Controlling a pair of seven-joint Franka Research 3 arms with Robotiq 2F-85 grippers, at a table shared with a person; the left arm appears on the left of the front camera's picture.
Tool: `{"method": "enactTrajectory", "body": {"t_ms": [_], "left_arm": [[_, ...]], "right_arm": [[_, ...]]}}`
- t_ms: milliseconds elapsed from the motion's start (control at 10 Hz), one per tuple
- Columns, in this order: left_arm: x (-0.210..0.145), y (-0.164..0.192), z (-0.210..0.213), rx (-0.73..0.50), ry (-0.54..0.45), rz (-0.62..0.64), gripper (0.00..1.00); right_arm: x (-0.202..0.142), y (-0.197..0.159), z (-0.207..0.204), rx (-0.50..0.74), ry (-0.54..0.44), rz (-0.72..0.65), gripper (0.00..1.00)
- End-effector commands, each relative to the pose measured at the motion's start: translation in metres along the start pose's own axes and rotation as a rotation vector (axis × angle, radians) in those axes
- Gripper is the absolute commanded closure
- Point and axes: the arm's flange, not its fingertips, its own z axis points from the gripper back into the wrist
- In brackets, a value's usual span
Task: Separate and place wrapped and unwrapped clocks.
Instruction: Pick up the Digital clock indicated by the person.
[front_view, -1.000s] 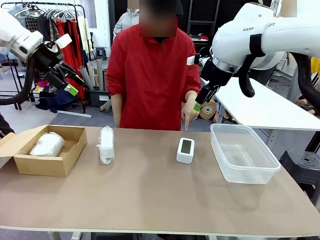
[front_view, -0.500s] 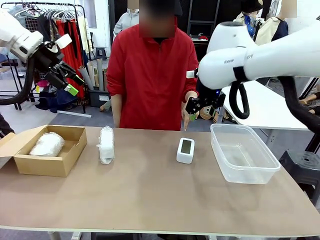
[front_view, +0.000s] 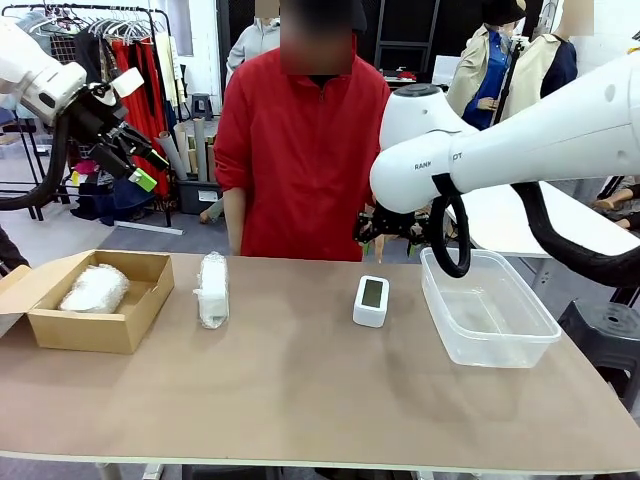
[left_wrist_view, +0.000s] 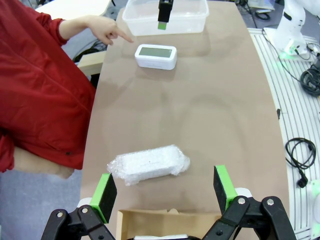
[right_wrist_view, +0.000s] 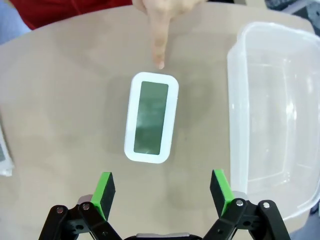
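Observation:
The bare white clock (front_view: 371, 300) with its grey screen lies face up on the table; in the right wrist view the clock (right_wrist_view: 152, 117) sits just ahead of my open right gripper (right_wrist_view: 162, 187), which hovers above it. A person's finger (right_wrist_view: 159, 47) points at the clock's far end. One wrapped bundle (front_view: 212, 290) lies on the table left of the middle. The second wrapped bundle (front_view: 95, 288) rests inside the cardboard box (front_view: 135, 315). My left gripper (front_view: 135, 160) hangs open high over the left side; its wrist view looks down on the loose bundle (left_wrist_view: 150, 164) between its fingers (left_wrist_view: 106, 197).
A clear plastic tub (front_view: 535, 345) stands to the right of the clock, close to my right arm. The person in red (front_view: 305, 150) stands at the far edge of the table. The box's open flap (front_view: 15, 290) juts out at the left edge.
My right arm has swung down and to the left, bringing its gripper over the clock. The person's pointing hand is now behind that arm in the front view. The left arm has not moved.

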Motion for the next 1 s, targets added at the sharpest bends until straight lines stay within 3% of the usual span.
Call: {"method": "enactTrajectory", "body": {"t_ms": [0,400,500,700,900], "left_arm": [[0.0,-0.002,0.001,-0.002,0.01,-0.001,0.0],[0.0,-0.002,0.001,-0.002,0.01,-0.001,0.0],[0.0,-0.002,0.001,-0.002,0.01,-0.001,0.0],[0.0,-0.002,0.001,-0.002,0.01,-0.001,0.0],[0.0,-0.002,0.001,-0.002,0.01,-0.001,0.0]], "right_arm": [[-0.001,-0.001,0.008,0.006,-0.004,0.033,0.0],[-0.001,0.001,0.003,0.002,-0.003,0.009,0.0],[0.005,0.004,-0.012,0.036,0.03,-0.136,0.0],[0.013,0.007,-0.039,0.043,0.003,-0.179,0.0],[0.016,0.008,-0.059,0.05,0.039,-0.208,0.0]]}}
